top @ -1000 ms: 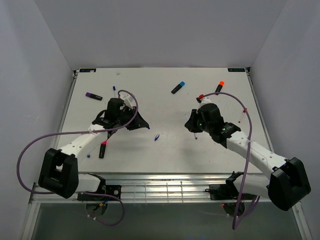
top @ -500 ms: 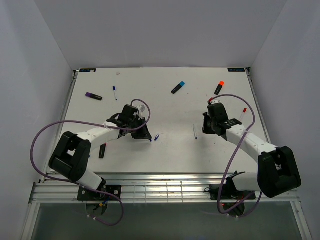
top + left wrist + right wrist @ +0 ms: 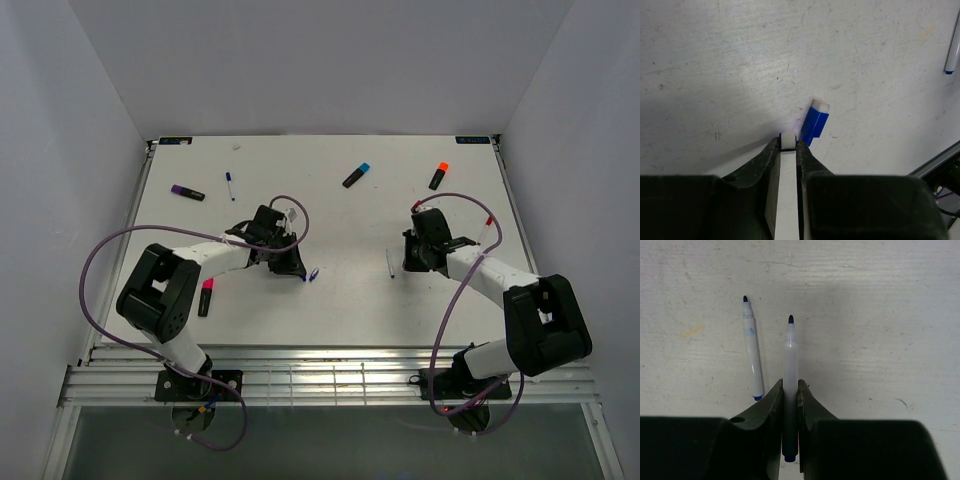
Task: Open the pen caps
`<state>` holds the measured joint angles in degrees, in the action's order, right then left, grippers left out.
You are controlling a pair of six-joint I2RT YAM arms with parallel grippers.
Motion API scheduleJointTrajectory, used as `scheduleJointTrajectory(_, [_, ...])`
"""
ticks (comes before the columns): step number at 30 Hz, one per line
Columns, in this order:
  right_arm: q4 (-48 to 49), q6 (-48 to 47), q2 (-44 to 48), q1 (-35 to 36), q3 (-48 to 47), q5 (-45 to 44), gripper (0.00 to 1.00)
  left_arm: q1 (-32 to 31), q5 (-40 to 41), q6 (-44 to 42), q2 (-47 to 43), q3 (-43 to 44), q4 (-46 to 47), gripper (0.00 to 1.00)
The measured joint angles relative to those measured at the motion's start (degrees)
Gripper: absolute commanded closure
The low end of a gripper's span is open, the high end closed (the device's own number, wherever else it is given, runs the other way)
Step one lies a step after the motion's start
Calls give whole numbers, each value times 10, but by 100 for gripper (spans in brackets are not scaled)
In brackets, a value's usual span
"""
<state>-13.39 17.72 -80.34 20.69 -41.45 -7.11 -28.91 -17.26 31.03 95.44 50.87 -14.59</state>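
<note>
My left gripper (image 3: 788, 142) clamps a small blue-and-white pen cap (image 3: 786, 185), another slim blue cap (image 3: 815, 122) loose on the tabletop (image 3: 715, 60) just beyond; a nudge could flick it away; my right gripper (image 3: 790, 385) pinches an uncapped pen (image 3: 790, 355) that may slip.

Scuffed white table (image 3: 330, 300); thin white pen (image 3: 753, 357) lying flat (dark tip bare); black highlighter body (image 3: 350, 181).

The tabletop (image 3: 330, 300) is being lit brightly and evenly from overhead. Soft shadows are being cast on it beside the left gripper (image 3: 788, 142) and right gripper (image 3: 790, 385), whose near bodies are being rendered dark and blurred.
</note>
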Motion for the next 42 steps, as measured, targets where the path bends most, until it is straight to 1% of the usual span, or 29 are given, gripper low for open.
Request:
scheduleJointTrajectory(1, [3,0,-3,0,0,3,91,0,1,0,3,3,0,82])
scheduleJointTrajectory(5, [24,-2,-23,0,0,21,90,0,1,0,12,12,0,72])
scheduleJointTrajectory(10, [39,-3,-51,0,1,37,84,0,2,-2,21,16,-1,64])
scheduleJointTrajectory(19, [54,-7,-56,0,1,44,73,0,3,1,29,17,1,52])
scheduleJointTrajectory(23, [59,-10,-57,0,1,46,68,0,1,5,28,18,2,48])
scheduleJointTrajectory(35, [59,-14,-56,0,1,50,65,-1,6,10,10,12,-3,42])
scheduleJointTrajectory(36, [58,-15,-56,0,0,51,61,-1,7,10,7,12,-4,41])
scheduleJointTrajectory(39, [50,-16,-49,0,-1,52,54,-1,7,12,-10,12,-4,40])
scheduleJointTrajectory(42, [32,-17,-30,0,-9,51,51,-1,5,14,-28,12,-3,38])
